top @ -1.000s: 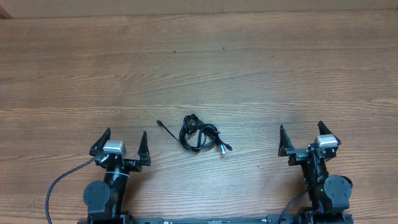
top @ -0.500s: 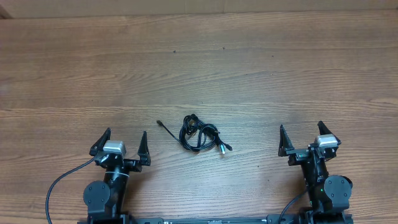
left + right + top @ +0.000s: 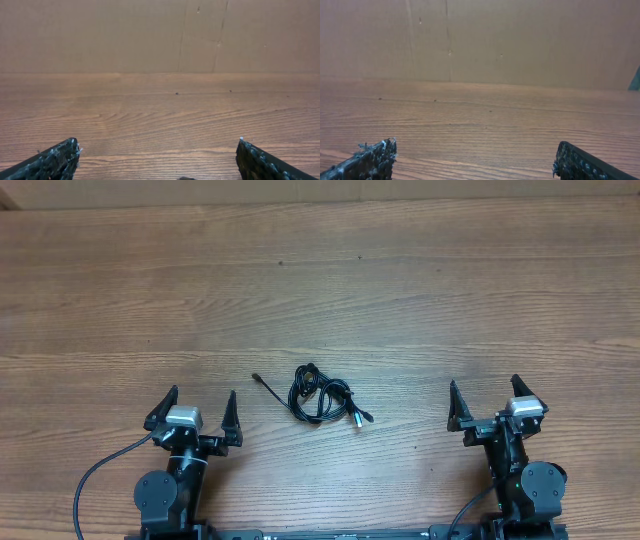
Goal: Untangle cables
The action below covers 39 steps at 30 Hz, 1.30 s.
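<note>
The cables [image 3: 318, 395] lie as a small knotted black bundle on the wooden table, in the overhead view just below the middle. One thin end sticks out to the left and a silver-tipped plug [image 3: 362, 418] points right. My left gripper [image 3: 197, 411] rests near the front edge, left of the bundle, open and empty. My right gripper [image 3: 487, 398] sits well to the right of the bundle, also open and empty. Both wrist views show mostly bare wood between wide-apart fingers [image 3: 55, 160] [image 3: 370, 159]; a cable's end just shows at the bottom edge of the left one.
The wooden table [image 3: 320, 280] stretches back to a brown cardboard wall [image 3: 160, 35] along the far edge. A thick black arm cable [image 3: 95, 480] loops at the front left beside the left arm's base.
</note>
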{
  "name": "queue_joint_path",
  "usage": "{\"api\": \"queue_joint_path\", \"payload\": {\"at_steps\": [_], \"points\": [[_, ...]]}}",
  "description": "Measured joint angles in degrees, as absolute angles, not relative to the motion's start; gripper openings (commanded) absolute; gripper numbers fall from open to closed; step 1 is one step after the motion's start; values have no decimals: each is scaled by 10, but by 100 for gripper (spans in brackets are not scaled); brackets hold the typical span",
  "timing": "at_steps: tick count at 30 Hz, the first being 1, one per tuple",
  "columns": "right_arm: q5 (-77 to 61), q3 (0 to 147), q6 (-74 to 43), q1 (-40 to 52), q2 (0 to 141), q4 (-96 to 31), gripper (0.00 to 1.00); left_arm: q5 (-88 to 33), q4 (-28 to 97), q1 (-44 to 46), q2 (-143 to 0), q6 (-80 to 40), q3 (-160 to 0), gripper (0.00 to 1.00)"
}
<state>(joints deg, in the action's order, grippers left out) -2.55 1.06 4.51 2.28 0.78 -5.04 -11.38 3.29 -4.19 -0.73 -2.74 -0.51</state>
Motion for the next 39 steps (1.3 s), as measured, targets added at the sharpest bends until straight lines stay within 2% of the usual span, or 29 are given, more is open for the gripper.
{"api": "queue_joint_path", "payload": {"at_steps": [15, 39], "points": [[-26, 11, 45, 23, 8, -50, 100, -53, 39, -42, -7, -23, -5, 100], [-25, 11, 45, 23, 8, -50, 100, -46, 39, -42, -7, -26, -5, 100]]}}
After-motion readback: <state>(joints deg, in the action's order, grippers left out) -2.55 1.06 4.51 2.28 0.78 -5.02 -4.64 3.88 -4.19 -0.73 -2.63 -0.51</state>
